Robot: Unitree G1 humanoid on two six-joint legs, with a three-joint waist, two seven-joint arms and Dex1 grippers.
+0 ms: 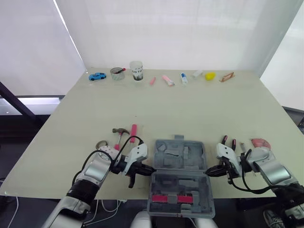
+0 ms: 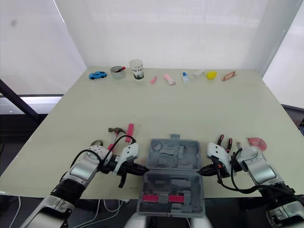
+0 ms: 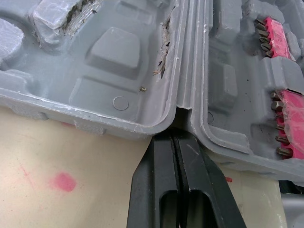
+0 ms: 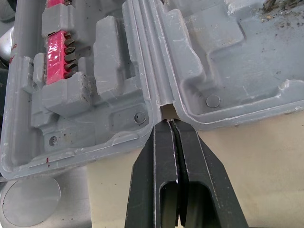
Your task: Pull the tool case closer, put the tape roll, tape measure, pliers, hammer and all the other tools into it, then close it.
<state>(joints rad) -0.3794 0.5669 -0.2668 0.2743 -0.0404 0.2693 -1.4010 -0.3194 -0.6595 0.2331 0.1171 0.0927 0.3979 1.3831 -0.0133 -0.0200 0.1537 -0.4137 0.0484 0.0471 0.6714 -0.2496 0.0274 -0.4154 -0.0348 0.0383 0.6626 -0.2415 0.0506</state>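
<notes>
**The case could tip off the table**

The tool case [image 1: 180, 154] lies open at the near edge of the table [image 1: 190, 109], right in the middle. Its near half already sticks out past the edge. I think one more pull could make it tip and fall off. The pink bit strips [image 1: 178, 198] in that near half would drop with it.

The case is grey plastic, with bumpy pockets inside. The far half looks scratched and a bit dirty.

The left gripper [image 3: 178, 142] has its two black fingers pressed together, holding nothing. The tip pokes into the hinge gap on the left side. The right gripper [image 4: 172, 128] does the same on the right side, fingers together. They only push, so I think a tip could slip out and the case could twist.

The hammer [image 1: 118, 135] and tape roll [image 1: 100, 144] lie near the case on the left. The pliers [image 1: 224, 140] lie on the right, with a red round thing [image 1: 260, 142] beside them, maybe the tape measure. None are in the case yet.
</notes>
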